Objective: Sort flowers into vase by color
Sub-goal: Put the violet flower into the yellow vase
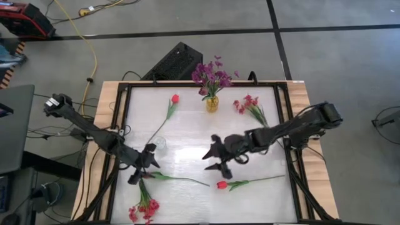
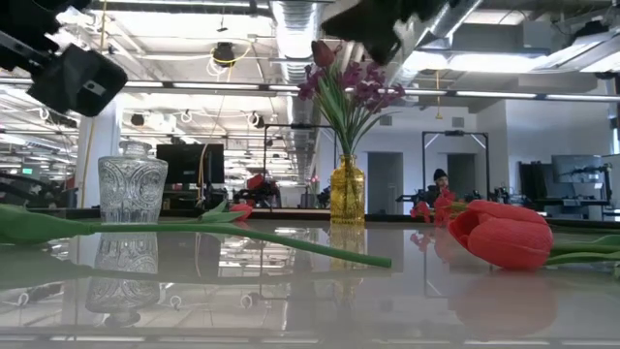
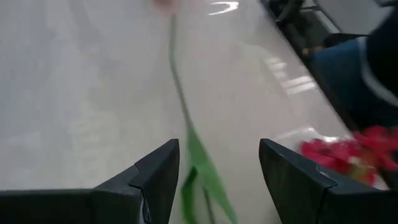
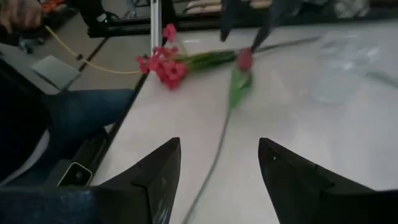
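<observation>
A dark maroon tulip [image 4: 244, 59] lies flat on the table's near left part, its green stem [image 1: 181, 180] running right. My left gripper [image 1: 142, 172] hovers open over its head end; the leaf and stem [image 3: 180, 93] show between its fingers [image 3: 217, 162], untouched. My right gripper [image 1: 209, 160] hangs open above mid-table, facing the left one [image 4: 217, 162]. Purple clusters [image 1: 211, 75] stand in a yellow vase [image 1: 212, 103] at the far edge. Red tulips lie at far left [image 1: 175, 99] and near right [image 1: 222, 184]. Pink-red clusters lie at near left [image 1: 144, 209] and far right [image 1: 247, 103].
A clear cut-glass vase [image 1: 161, 142] stands just beyond my left gripper, also seen in the low view [image 2: 133, 189]. A person in blue trousers [image 4: 74, 118] sits by the table's near edge. The black table frame [image 1: 119, 125] rims the white top.
</observation>
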